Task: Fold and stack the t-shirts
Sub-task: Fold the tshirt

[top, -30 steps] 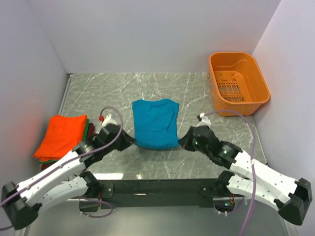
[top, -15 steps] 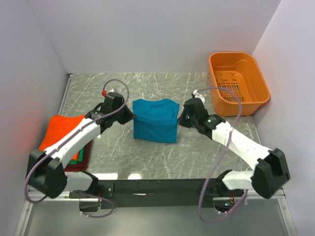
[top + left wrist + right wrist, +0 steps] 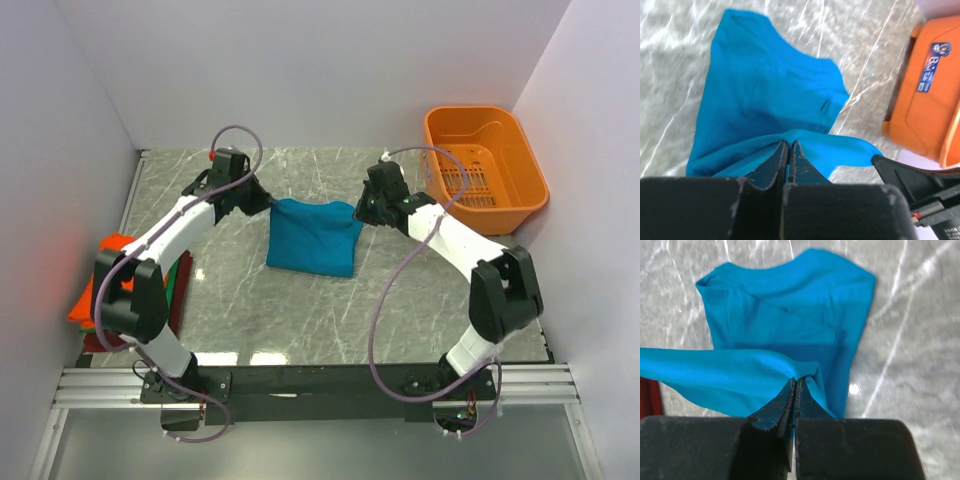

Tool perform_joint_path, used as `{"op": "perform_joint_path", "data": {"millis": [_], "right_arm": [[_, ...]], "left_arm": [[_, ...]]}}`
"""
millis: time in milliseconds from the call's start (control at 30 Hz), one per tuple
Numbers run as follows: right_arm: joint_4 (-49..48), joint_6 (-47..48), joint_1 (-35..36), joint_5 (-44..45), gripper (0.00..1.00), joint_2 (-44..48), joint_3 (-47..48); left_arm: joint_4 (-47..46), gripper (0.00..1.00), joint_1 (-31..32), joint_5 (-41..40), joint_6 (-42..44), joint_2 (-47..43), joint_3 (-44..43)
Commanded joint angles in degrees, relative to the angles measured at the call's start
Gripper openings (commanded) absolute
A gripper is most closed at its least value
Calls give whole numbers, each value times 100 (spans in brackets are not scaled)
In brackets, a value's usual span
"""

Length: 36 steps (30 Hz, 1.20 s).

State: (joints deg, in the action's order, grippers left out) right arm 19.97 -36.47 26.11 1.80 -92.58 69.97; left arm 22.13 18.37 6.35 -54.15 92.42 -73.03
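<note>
The teal-blue t-shirt [image 3: 312, 236] lies folded over on the marble table, its near edge held up between both grippers. My left gripper [image 3: 264, 204] is shut on its near left corner; in the left wrist view [image 3: 788, 143] the cloth [image 3: 765, 95] bunches at the tips. My right gripper [image 3: 360, 210] is shut on its near right corner, also seen in the right wrist view [image 3: 795, 381] with the shirt [image 3: 790, 325] spread beyond. A stack with an orange t-shirt [image 3: 90, 295] on top sits at the left edge, partly hidden by my left arm.
An orange plastic basket [image 3: 484, 168] stands at the back right, also seen in the left wrist view [image 3: 925, 100]. White walls close in the table at the left, back and right. A dark red layer [image 3: 180, 295] shows under the stack.
Both grippers have carried the shirt's near edge away from the arm bases toward the far side, folding the shirt over itself into a shorter shape.
</note>
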Motion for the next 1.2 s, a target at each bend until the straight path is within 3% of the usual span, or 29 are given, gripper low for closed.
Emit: {"op": "perform_joint_path", "data": {"millis": [0,500,1033,1100,1167], "right_arm": [[-89,175,-141,-127,0,-331,534],[-72,166,-730,-488,0,-1464,1396],[-204,298,-1152,-796,0,-2695,2529],[-282,342,-1213,-726,9,-2888,2713],[-309,412,-1283,-795,19,-3072,2924]], "left_arm": [[-51,0,-132,296,256,250,-588],[-463,1,-483,1096,274,2349,-2013],[-1184,1,-650,1237,89,3123,-2574],[-1333,6,-712,1246,203,3264,-2689],[-1632,28,-808,1377,308,3370,-2751]]}}
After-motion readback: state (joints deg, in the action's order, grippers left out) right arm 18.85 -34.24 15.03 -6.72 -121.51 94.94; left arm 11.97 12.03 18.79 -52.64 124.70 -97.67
